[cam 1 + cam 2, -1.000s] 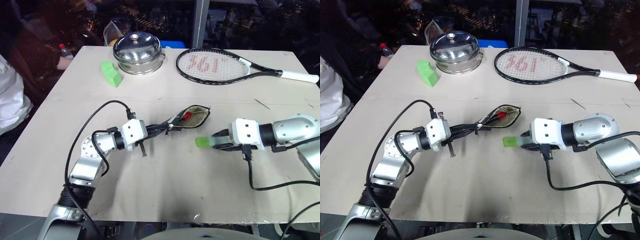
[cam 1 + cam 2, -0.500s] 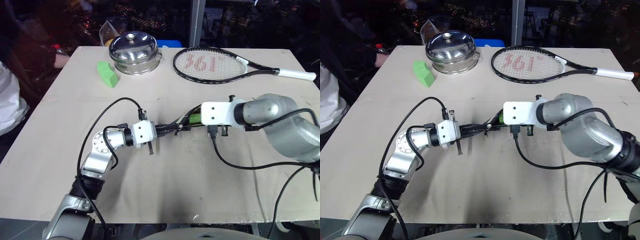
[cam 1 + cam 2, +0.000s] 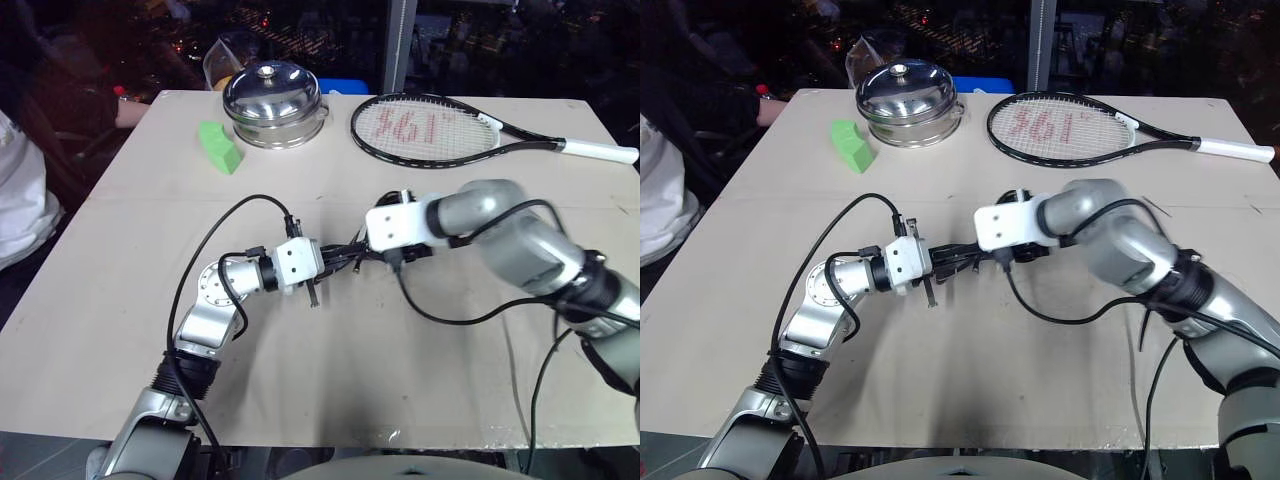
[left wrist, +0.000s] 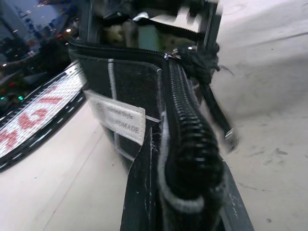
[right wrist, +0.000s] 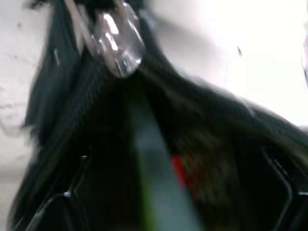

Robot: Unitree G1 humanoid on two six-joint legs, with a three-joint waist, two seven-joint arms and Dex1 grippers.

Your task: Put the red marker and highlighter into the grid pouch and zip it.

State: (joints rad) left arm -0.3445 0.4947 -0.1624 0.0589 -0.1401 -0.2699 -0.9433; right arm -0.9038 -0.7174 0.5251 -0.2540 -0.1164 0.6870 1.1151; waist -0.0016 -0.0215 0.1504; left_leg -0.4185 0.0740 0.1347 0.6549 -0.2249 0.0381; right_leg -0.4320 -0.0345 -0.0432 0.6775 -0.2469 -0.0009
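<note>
**Left eye view: both arms at the pouch, mid-table**

Left eye view shows the large beige rectangular tabletop (image 3: 120,300) bearing a black-framed tennis racket (image 3: 430,128) with a white handle, a domed steel lidded pot (image 3: 274,104) and a green wedge-shaped block (image 3: 221,147) along the far side. At the table's middle lies the black fabric grid pouch (image 4: 130,91) with white lines and a small white label, its end clenched in the left gripper (image 3: 340,264). The right gripper (image 3: 985,252) hangs over the pouch's open mouth; whether its fingers are released I cannot tell. Inside show the pale mint highlighter (image 5: 154,173) and a red bit of the red marker (image 5: 179,169).
</note>
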